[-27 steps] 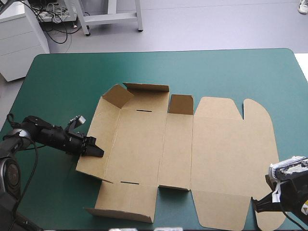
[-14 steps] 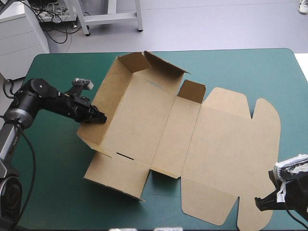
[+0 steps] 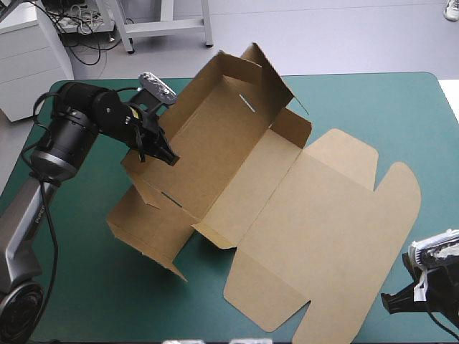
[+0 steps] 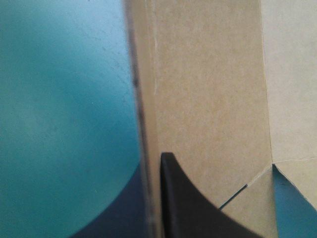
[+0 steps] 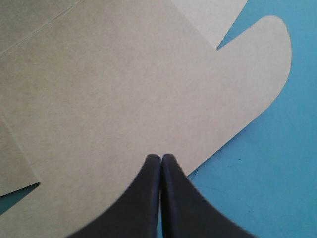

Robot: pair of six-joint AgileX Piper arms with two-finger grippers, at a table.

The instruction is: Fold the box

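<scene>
One box (image 3: pixel 287 208), wall grasped by left end effector (image 3: pixel 169 155), right end effector (image 5: pixel 161 158) clenched, clear only wrist-on.

the left arm (image 3: pixel 68 132) is built of glossy black cylindrical joints above a plain grey lower link with a round dark cap. the left gripper (image 3: pixel 171 158) and right gripper (image 5: pixel 161 158) have broad black fingers (image 5: pixel 188 213), smooth and fin-curved. the right arm (image 3: pixel 434 283) is black with white wrapping.
</scene>
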